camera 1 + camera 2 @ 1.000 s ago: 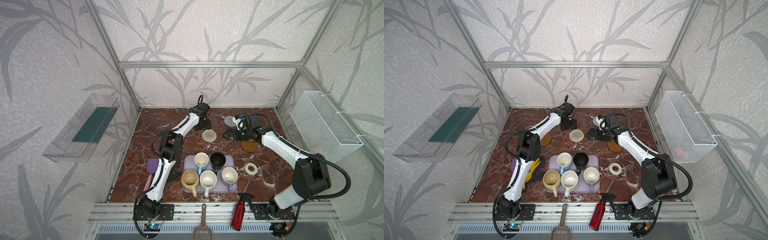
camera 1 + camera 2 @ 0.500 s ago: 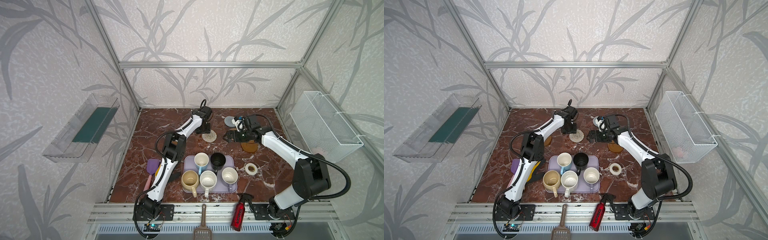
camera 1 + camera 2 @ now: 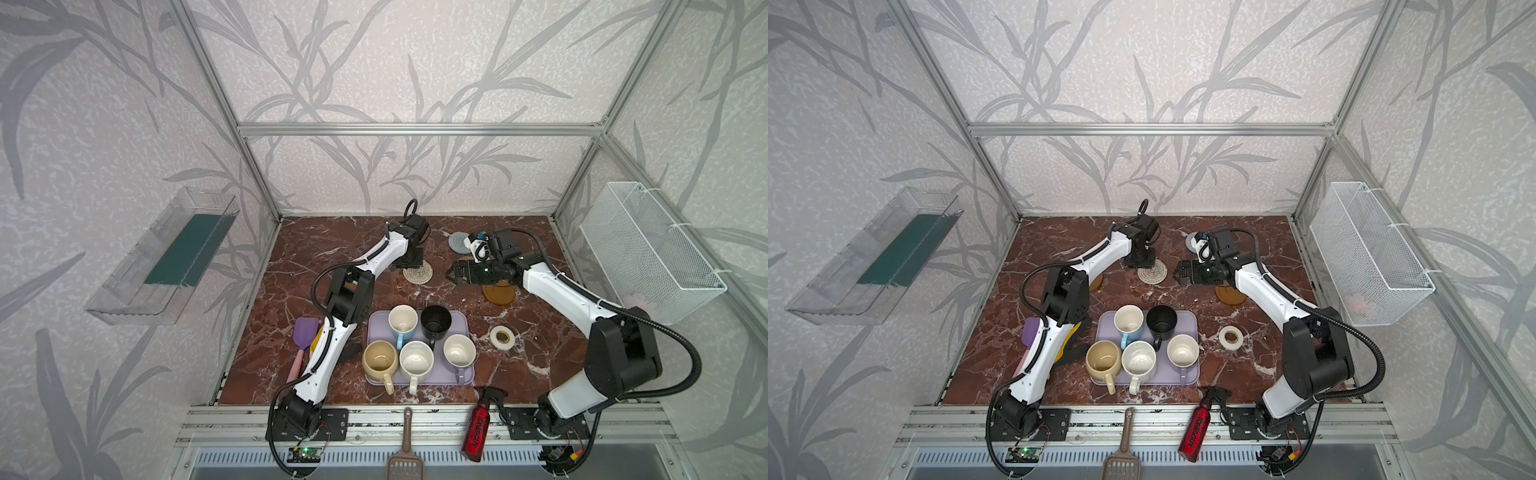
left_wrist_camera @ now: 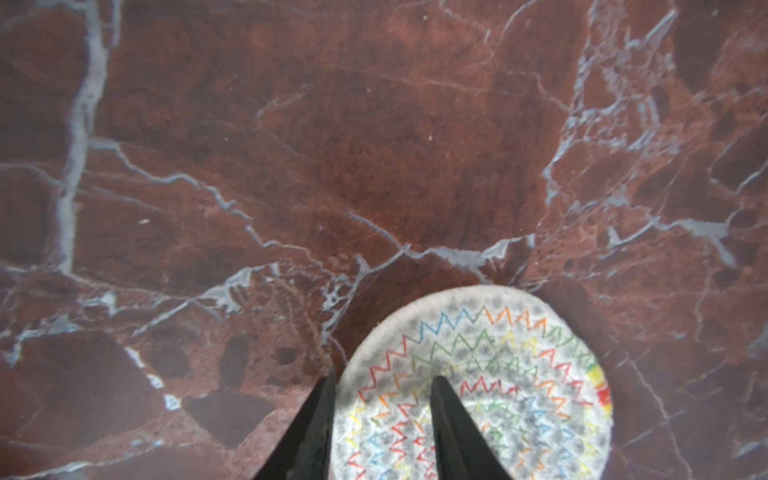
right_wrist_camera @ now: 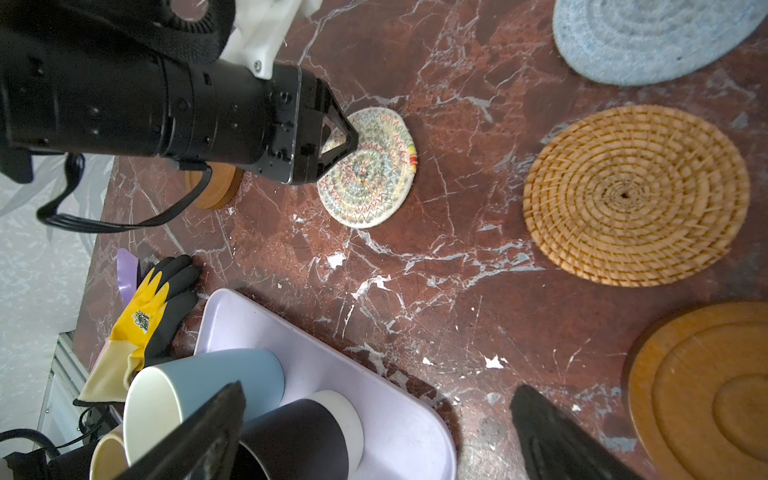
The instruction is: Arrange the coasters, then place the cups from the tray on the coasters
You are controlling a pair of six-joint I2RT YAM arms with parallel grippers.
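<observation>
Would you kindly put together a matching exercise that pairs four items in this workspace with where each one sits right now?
Things:
1. cream woven round coaster with zigzag stitching
2. grey-blue woven round coaster
3. black ceramic mug
4. small white tape roll

Places:
A. standing on the lavender plastic tray
B. lying on the marble table, right of that tray in both top views
C. farthest back of the four, near the rear wall
D. its edge between the fingers of the left end effector

Pairs: 1-D, 2-C, 3-A, 4-B
</observation>
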